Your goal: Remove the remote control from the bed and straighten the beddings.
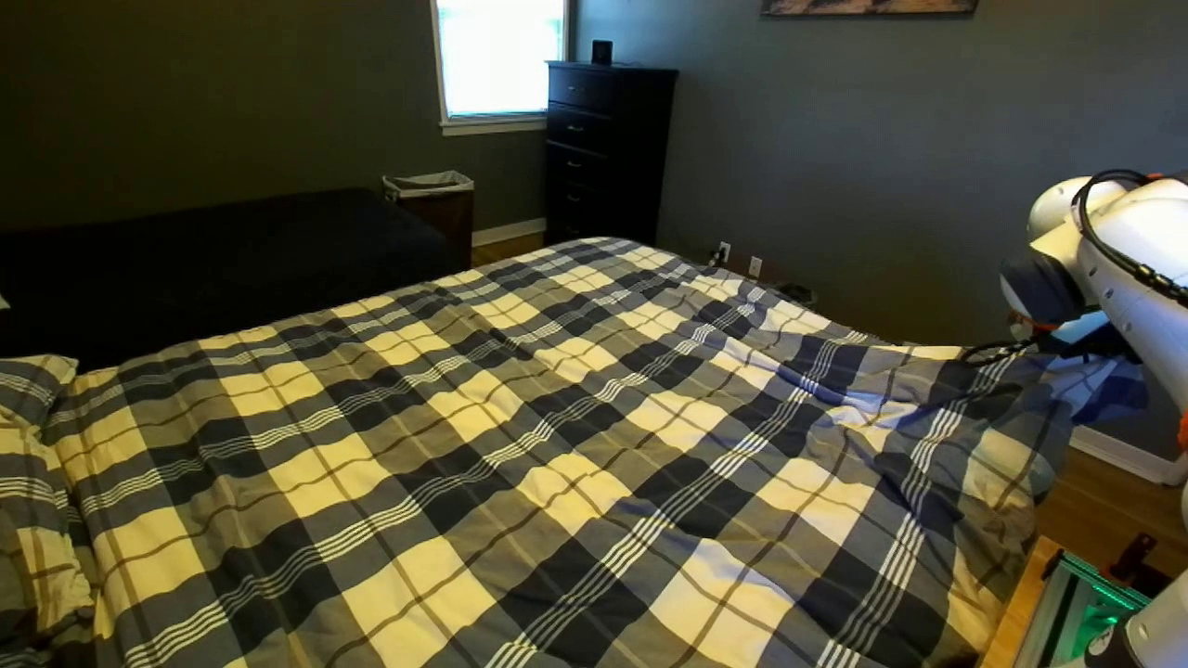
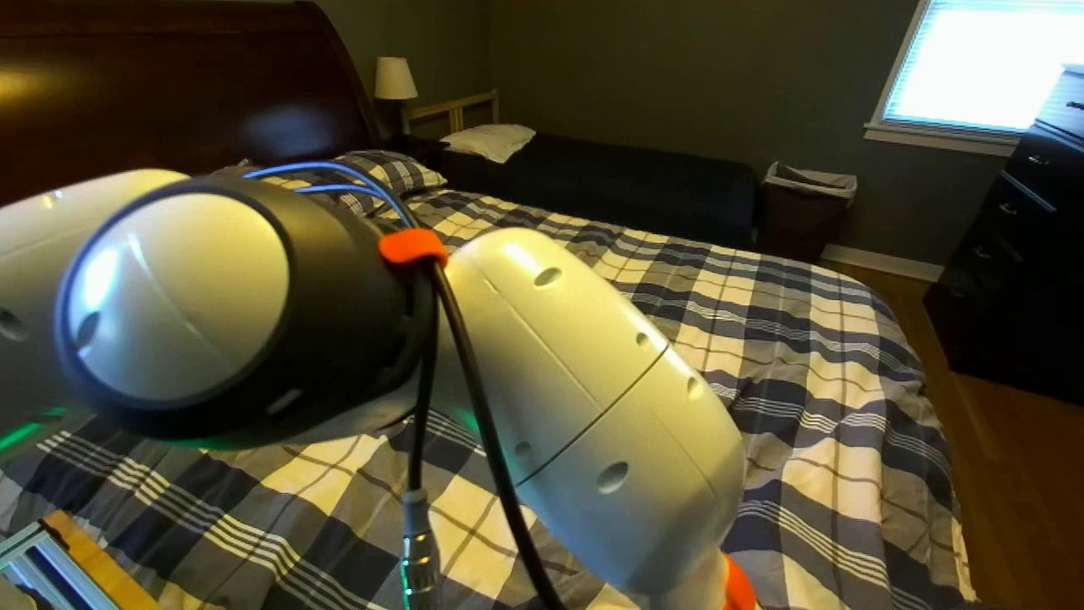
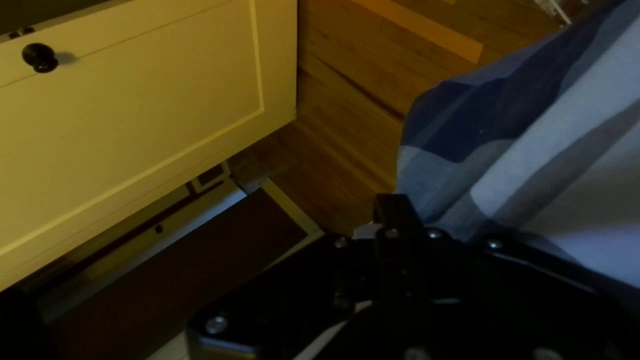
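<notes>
Over a large bed with a dark wooden headboard, a plaid comforter checked in black, grey and pale yellow-cream is spread, laid mostly flat with soft wrinkles. Plaid pillows are set at the head end. Near the opposite end, a white robot arm is bent down toward the edge of the bed; in an exterior view, much of the foreground is filled by it. The black pincer is closed tight, and part of the comforter is gripped in it. By that grip the cloth is drawn out into a raised ridge, with creases fanned back across the nearby corner, as shown in an exterior view. In the wrist view, blue, grey and white cloth is draped from the pincer, on the right. Past the pincer, a wooden floor and, on the left, a cream drawer front with a dark knob are shown. Beyond the bed, a second, dark-covered bed, a lined hamper and a black chest of drawers are seen near a bright window
</notes>
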Tool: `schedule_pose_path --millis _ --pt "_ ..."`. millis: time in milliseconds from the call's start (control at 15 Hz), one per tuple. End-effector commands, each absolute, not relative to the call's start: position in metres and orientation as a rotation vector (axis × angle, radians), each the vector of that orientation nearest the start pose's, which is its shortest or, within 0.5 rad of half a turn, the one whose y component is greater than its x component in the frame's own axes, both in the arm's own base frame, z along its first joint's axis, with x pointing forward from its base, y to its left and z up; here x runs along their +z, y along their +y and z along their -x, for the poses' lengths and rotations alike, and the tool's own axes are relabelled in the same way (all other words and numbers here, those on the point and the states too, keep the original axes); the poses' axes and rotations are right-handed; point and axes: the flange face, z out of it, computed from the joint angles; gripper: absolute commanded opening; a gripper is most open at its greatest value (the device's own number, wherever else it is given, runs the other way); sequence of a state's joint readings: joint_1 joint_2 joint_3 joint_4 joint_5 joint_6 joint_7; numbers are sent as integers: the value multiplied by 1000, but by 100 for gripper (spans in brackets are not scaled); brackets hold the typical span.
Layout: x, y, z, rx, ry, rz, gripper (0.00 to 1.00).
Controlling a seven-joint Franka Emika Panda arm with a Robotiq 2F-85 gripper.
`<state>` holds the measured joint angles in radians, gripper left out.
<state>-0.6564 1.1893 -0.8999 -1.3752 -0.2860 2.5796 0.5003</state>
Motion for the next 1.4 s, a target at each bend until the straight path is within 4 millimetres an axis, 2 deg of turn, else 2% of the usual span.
schedule_pose_path --millis 0,67,133,733,1067,1333 --pt "183 -745 -209 -177 -1279 -1655 0" --pt "182 -746 -210 -165 -1290 -1657 0" --pt "182 -736 -213 -200 -1290 -1691 1" --pt "183 -740 -217 -172 -1257 -1688 0" --pt "193 -754 -224 -88 -1251 -1552 0" --pt "189 -756 -239 -30 -1204 -1522 0"
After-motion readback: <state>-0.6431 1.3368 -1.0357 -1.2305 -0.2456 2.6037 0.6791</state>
